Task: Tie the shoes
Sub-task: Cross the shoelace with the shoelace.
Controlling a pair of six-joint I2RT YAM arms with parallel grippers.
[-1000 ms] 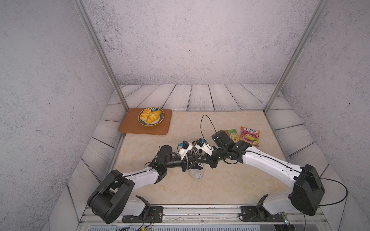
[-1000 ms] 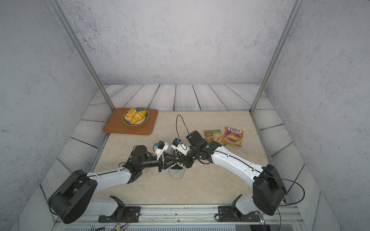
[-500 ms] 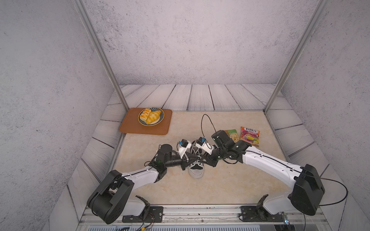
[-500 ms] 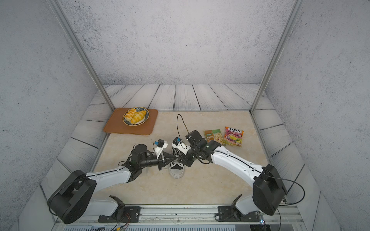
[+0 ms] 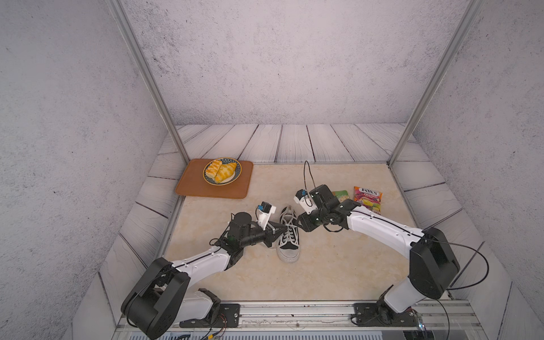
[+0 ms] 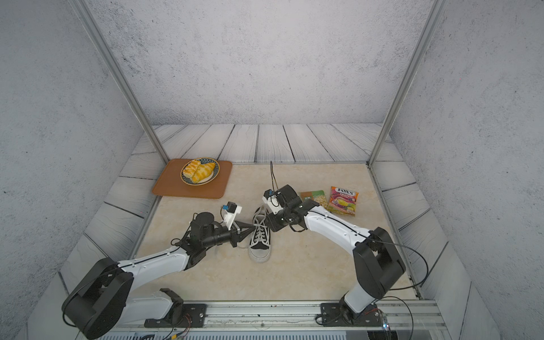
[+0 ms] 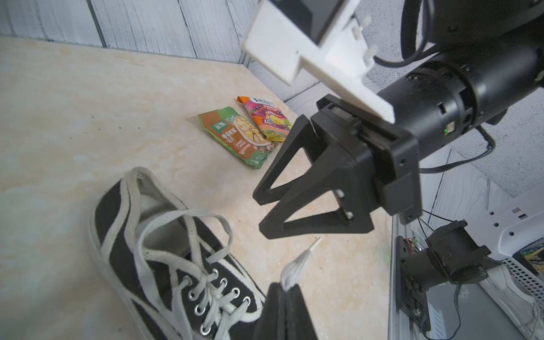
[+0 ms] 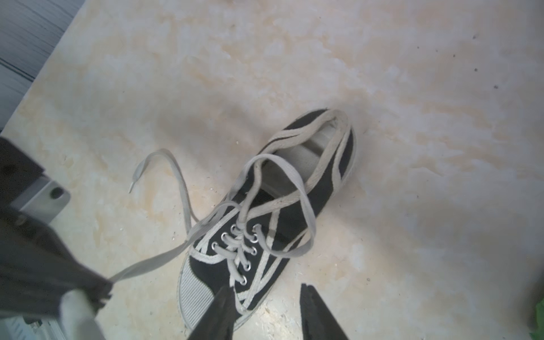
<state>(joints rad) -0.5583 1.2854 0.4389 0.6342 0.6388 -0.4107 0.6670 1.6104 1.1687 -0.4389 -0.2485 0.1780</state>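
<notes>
The plate (image 5: 238,170) on the tray (image 5: 203,192) holds pastries (image 5: 221,172).

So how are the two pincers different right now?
The left pincer is shut on a white lace; the right pincer is open, holding nothing. The left pincer sits on one side of the sneaker, the right pincer opposite. Both are black and pointed.
</notes>
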